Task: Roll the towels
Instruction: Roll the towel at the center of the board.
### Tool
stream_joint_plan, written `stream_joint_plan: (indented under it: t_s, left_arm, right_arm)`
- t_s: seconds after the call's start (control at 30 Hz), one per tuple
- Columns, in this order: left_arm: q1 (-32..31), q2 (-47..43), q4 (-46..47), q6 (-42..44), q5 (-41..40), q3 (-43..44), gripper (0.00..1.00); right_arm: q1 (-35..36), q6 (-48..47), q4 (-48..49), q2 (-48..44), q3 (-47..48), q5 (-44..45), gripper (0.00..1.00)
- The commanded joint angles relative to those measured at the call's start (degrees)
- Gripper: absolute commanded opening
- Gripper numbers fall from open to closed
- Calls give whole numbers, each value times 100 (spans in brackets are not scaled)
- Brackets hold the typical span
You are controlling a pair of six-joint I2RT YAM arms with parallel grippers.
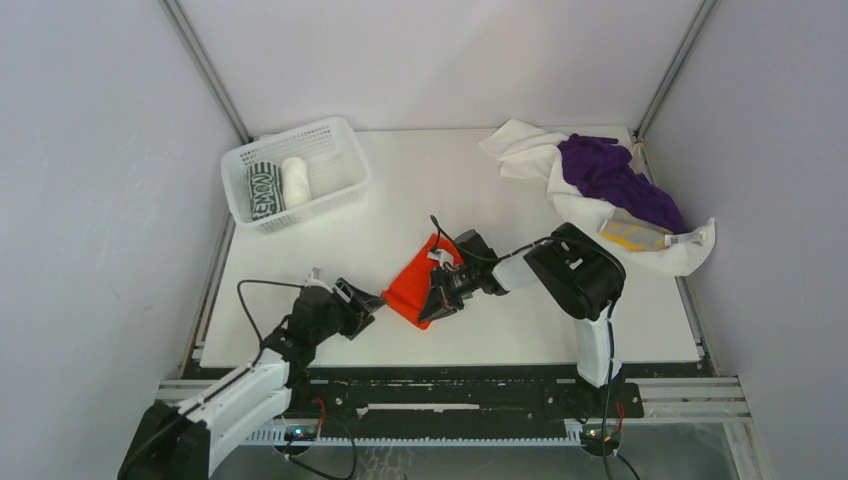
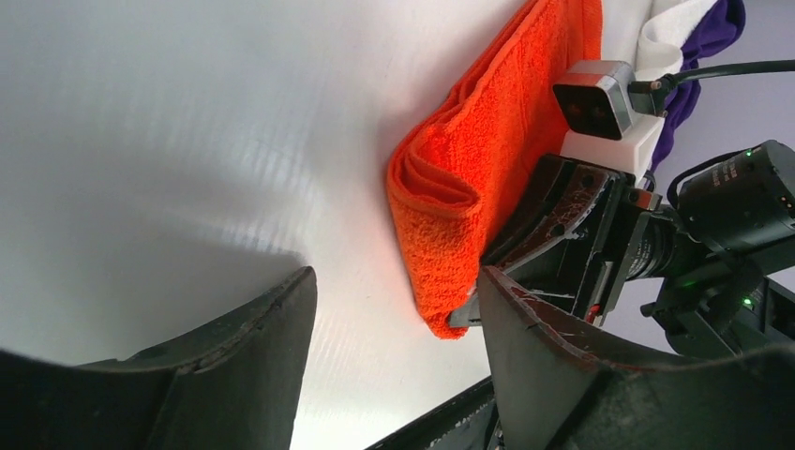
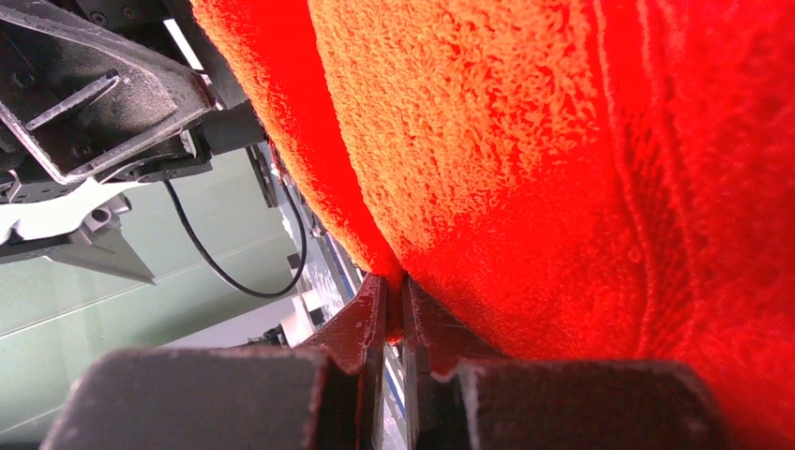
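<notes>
An orange-red towel (image 1: 410, 285) lies folded in the middle of the table. My right gripper (image 1: 437, 300) is shut on its near edge; in the right wrist view the fingertips (image 3: 396, 286) pinch a fold of the towel (image 3: 525, 141). My left gripper (image 1: 372, 305) stands open just left of the towel. In the left wrist view its jaws (image 2: 396, 281) hold nothing, and the towel's layered end (image 2: 469, 159) sits just ahead of them. More towels are piled at the back right: white (image 1: 530, 150), purple (image 1: 610, 175), and yellow-and-grey (image 1: 630, 235).
A white mesh basket (image 1: 335, 123) at the back left holds a rolled dark green-and-white towel (image 1: 264, 190) and a rolled white towel (image 1: 296, 181). The right arm's wrist camera (image 2: 595, 98) hangs close beside the orange-red towel. Walls enclose the table on three sides.
</notes>
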Motion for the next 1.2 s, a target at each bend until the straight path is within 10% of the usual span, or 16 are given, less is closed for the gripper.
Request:
stream_joint_plan:
  t_s: [0.0,1.17]
  left_arm:
    - [25,880,799,145,286,145,68]
    - [25,3716,603,190,237,909,43]
  right_arm:
    - [-27,76,207,98,43,-7,3]
    - [-10,-155,-241,-151,212,113,3]
